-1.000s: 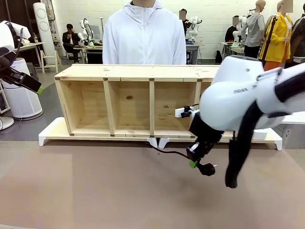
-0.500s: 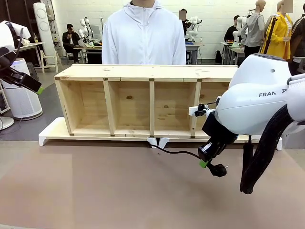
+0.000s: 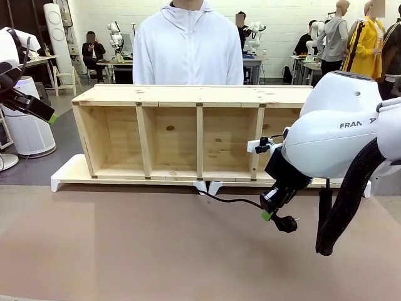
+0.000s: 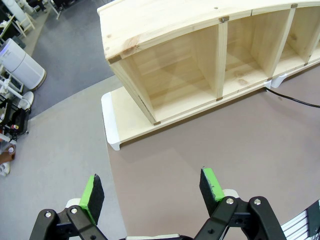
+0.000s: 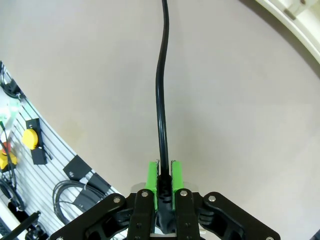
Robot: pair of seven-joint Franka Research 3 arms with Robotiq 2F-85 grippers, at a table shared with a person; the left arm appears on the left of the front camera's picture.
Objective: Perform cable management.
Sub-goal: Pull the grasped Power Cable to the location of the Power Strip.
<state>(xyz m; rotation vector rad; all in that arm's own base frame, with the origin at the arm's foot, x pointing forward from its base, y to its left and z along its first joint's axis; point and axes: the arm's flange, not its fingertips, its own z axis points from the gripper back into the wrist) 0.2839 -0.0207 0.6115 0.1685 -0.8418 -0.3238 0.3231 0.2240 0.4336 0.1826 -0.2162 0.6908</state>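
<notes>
Right wrist view: cable is pinched by right gripper, jaws closed; left gripper is held wide open, empty. Routing is judged underway; slack must be gathered next.

A long, low wooden shelf unit lies across the far half of the brown table. Its open compartments, split by upright dividers, face the near side. It rests on a white raised base that juts out past its left end. Just behind it, at the far side, stands a person in a white hooded jacket. Off the table to the left, a white cylindrical appliance stands on the floor. Farther back, a seated person is at a desk.
</notes>
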